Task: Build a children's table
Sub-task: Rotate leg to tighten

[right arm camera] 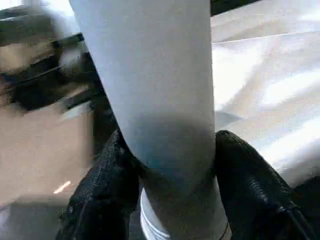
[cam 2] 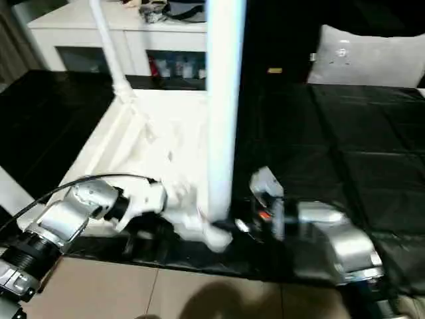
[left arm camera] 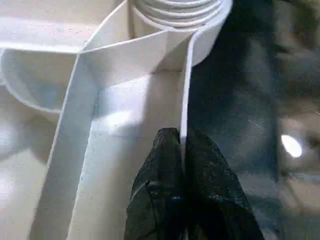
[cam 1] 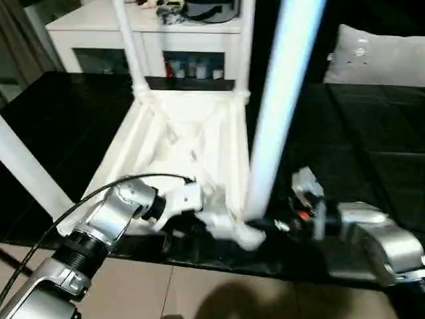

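Small all-white plastic children's table [cam 1: 192, 143]: upside down on black surface [cam 1: 372, 133], ribbed underside up. Left pincer [left arm camera: 181, 150]: closed tight on the thin near rim wall. Right pincer [right arm camera: 167, 165]: clamped round the upright long round tapered white leg [cam 1: 279, 106] at near corner socket.

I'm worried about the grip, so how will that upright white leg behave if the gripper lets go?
The leg looks smooth and round, so probably slippery between the right gripper fingers. Tall and held near its base, it would likely tip. Laid on the black surface, it would probably roll.
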